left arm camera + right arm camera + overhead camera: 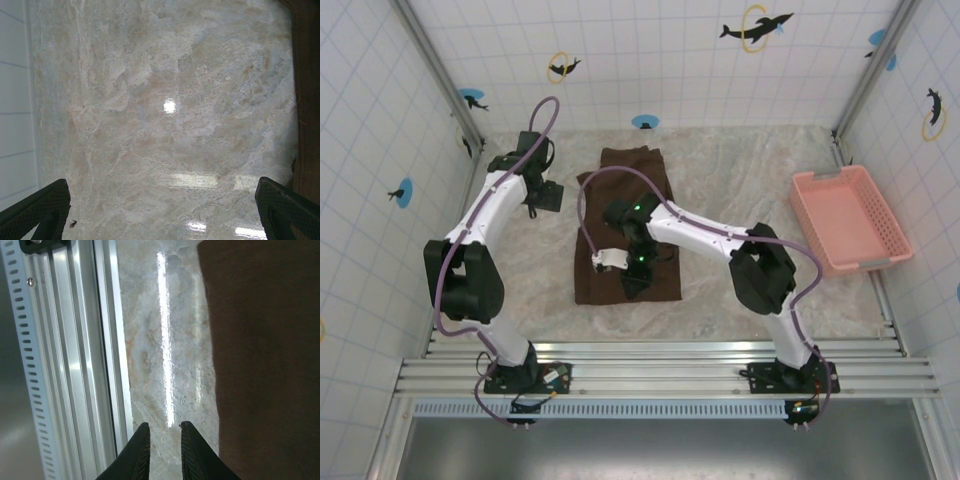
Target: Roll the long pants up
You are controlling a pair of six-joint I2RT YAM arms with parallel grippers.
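Observation:
The long pants (628,225) lie flat in the middle of the table as a dark brown strip running from the back toward the near edge. My right arm reaches over them, and the right gripper (635,283) hangs at their near end. In the right wrist view, the right gripper (162,426) is open by a narrow gap with only table between its fingers, and the pants (265,365) lie just to the right. My left gripper (548,195) hovers over bare table left of the pants. In the left wrist view, the left gripper (163,212) is wide open and empty, beside the pants' edge (307,75).
A pink plastic basket (850,220) stands at the right side of the marble-patterned table (740,180). An aluminium rail (75,365) runs along the near edge, close to the right gripper. Tiled walls enclose the left, back and right.

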